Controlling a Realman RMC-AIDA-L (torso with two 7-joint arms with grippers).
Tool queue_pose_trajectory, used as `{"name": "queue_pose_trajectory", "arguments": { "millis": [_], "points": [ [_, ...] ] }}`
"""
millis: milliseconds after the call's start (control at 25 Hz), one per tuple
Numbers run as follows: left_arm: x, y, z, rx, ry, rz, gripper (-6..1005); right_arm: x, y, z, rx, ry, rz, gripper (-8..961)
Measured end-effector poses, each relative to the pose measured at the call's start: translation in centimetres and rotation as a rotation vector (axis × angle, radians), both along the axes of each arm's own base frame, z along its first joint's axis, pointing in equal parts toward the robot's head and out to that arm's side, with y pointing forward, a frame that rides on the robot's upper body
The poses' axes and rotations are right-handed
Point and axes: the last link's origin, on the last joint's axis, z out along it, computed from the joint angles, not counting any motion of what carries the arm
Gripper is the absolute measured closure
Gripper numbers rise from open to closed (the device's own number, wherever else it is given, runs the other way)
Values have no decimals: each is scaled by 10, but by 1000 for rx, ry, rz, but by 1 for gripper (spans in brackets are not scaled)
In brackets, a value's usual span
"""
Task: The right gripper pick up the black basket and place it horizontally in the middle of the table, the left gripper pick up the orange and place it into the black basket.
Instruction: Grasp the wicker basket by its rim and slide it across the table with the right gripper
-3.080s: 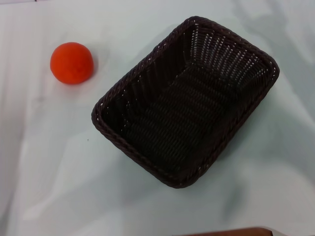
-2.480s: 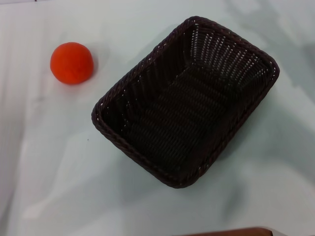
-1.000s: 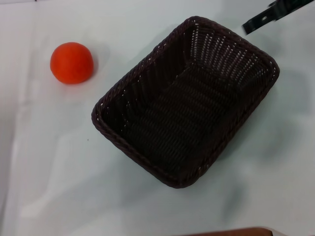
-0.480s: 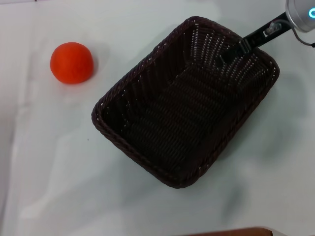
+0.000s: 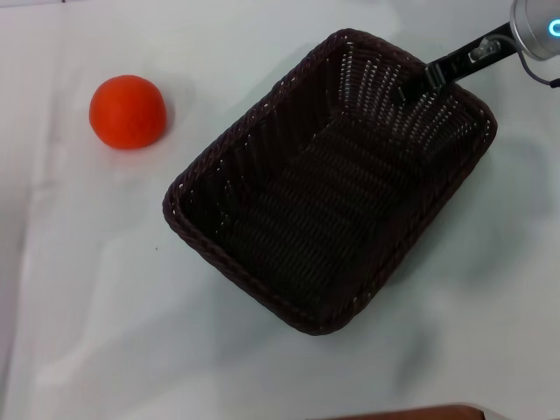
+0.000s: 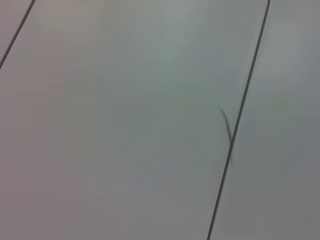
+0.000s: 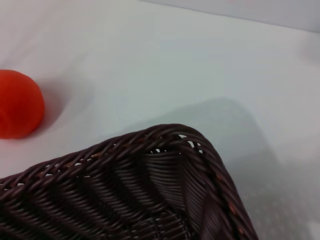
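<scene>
Right gripper (image 5: 418, 80) over far rim of black basket (image 5: 328, 179), positioned for rim grasp; finger spread indeterminate. Basket diagonal, awaiting turn. Orange (image 5: 128, 111) well apart from basket.

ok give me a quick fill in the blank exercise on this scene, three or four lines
1. The black basket holds ____ inside it.
2. The orange sits on the table, to the basket's ____ in the head view.
3. The finger over the basket's far right rim belongs to the ____ gripper.
4. The basket lies ____ to the table's edges, not square.

Missing words: nothing; left; right; diagonal
</scene>
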Motion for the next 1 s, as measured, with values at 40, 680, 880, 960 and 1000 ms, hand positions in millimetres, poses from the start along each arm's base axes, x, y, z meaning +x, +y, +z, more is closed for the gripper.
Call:
{"name": "queue_pose_trajectory", "arguments": {
  "millis": [40,680,880,960,1000],
  "points": [
    [-1,0,0,-2,1,3,123,0,0,-1,-2,1,1,253],
    [-7,-7,5,11,22,21,122,2,-3,5,47,37,-125,732],
    [-11,-7,6,10,26,40,122,10,-16,17,92,97,-278,768],
    [-13,-7,7,11,25,56,123,14,-22,18,106,147,-334,768],
    [-14,-7,7,12,24,61,123,16,-26,19,116,180,-358,768]
  ]
}}
